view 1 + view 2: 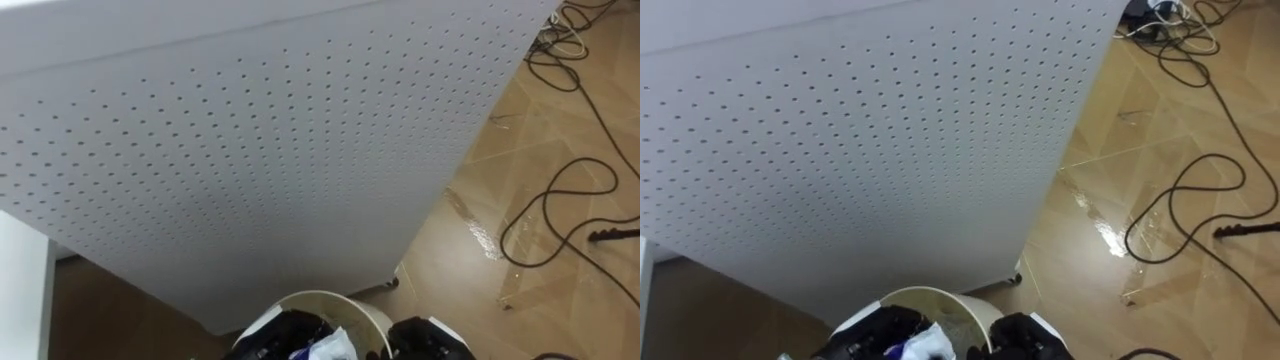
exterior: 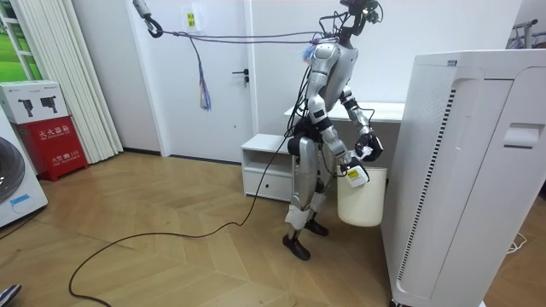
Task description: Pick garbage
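You're facing a white panel (image 1: 250, 150) dotted all over with an even grid of small dark holes. The floor (image 1: 560, 290) beside it is tan wood with a herringbone pattern, crossed by black cables (image 1: 546, 196). The bin (image 1: 320, 294) is cream-white, with blue and white scraps (image 1: 325, 348) held over it. Your left hand (image 1: 275, 335) and right hand (image 1: 425, 340) are black. In the room view, you'll see a red-and-white box (image 2: 49, 128) beside pale striped blinds (image 2: 68, 77).
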You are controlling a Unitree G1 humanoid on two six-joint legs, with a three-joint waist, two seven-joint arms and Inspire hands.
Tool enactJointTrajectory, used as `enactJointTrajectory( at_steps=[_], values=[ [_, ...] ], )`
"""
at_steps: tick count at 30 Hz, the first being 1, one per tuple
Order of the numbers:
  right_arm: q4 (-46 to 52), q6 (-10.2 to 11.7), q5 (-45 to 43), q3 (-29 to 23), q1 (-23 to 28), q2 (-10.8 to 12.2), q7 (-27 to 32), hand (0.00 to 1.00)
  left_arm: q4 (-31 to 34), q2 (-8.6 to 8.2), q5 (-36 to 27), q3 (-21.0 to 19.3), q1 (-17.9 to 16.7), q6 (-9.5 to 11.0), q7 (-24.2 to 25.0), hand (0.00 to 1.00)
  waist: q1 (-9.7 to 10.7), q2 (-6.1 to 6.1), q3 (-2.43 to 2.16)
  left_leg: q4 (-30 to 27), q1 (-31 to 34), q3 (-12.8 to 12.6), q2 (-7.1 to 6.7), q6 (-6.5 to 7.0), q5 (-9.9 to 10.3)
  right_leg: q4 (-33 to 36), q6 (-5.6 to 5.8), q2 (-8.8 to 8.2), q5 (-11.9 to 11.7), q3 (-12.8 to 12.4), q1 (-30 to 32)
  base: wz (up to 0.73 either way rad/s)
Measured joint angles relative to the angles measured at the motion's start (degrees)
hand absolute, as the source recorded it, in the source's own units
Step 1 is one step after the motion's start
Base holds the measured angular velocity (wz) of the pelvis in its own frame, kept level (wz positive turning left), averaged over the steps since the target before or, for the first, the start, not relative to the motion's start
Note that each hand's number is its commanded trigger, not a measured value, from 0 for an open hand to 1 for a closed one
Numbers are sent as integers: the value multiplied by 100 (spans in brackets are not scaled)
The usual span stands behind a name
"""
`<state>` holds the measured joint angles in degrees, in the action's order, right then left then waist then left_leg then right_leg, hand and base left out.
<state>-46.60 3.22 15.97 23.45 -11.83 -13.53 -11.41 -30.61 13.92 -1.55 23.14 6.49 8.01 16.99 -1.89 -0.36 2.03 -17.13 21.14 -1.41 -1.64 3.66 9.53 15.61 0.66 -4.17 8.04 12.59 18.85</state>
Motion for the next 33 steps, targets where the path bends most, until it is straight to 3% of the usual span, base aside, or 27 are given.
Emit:
enactJointTrajectory(
  at_steps=[25, 31, 33],
  values=[
    [-223, 52, -31, 7, 26, -94, -10, 100, -225, 71, 6, 261, -172, 4, -3, 0, 4, 75, 9, -122, -73, 44, -6, 0, -1, 109, -16, -20, -5, 9, -103, 0],
    [-198, 58, -38, -163, 259, -94, -5, 100, -237, 62, 230, 16, -523, 6, -54, 0, 26, 76, 1, -53, -248, 37, -8, -3, -7, 114, -22, -22, 3, 18, -265, 0],
    [-211, 104, -49, -232, 459, -104, -3, 100, -516, 45, 507, -14, -635, 77, -80, 0, 33, 61, -15, -36, -397, 20, -14, -2, -8, 73, -17, -22, 10, 27, -416, 2]
  ],
)
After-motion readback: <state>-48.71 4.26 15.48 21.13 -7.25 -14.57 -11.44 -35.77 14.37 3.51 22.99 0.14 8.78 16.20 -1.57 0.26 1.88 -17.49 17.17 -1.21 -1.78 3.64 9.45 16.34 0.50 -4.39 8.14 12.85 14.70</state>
